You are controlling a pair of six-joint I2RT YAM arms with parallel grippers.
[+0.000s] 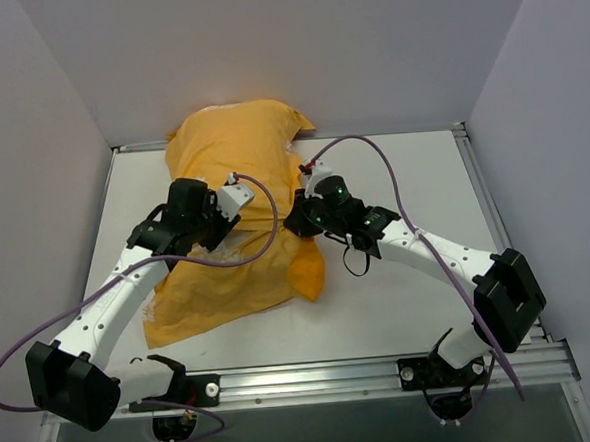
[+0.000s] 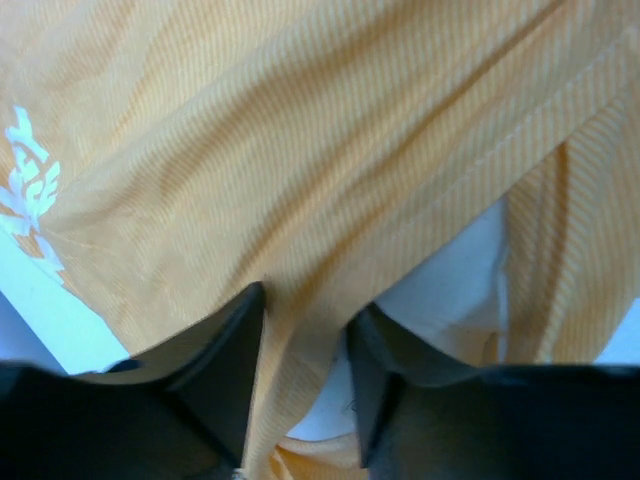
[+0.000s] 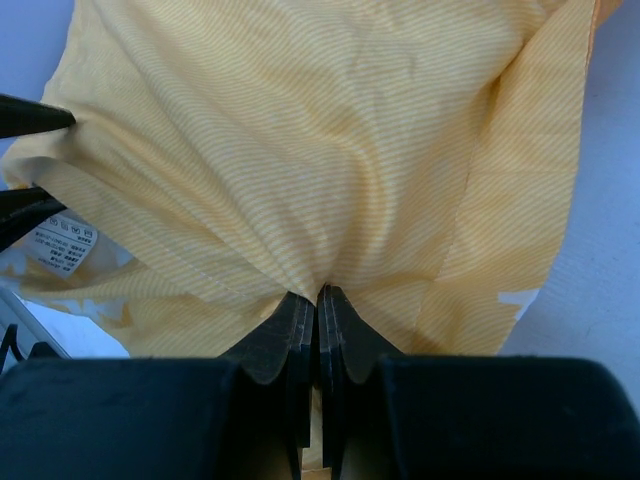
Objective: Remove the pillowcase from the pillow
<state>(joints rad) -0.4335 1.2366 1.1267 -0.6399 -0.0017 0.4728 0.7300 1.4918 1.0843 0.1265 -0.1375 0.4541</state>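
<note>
The orange-yellow pillowcase (image 1: 240,144) lies from the back wall toward the front left, plump at the back and flat in front. My left gripper (image 1: 232,210) is closing on a thick fold of the pillowcase (image 2: 300,130); its jaws are still partly open around the wad (image 2: 310,305). Beside that fold the white pillow (image 2: 450,280) shows through the case's opening. My right gripper (image 1: 297,219) pinches the pillowcase (image 3: 300,130) near its right edge, jaws tight together (image 3: 317,292), wrinkles fanning out from them. A small printed tag (image 3: 62,250) lies at the left of the right wrist view.
The white table (image 1: 402,174) is walled at the back and both sides, with a metal rail (image 1: 385,376) along the near edge. Purple cables loop over both arms. White lettering (image 2: 30,180) shows on the case.
</note>
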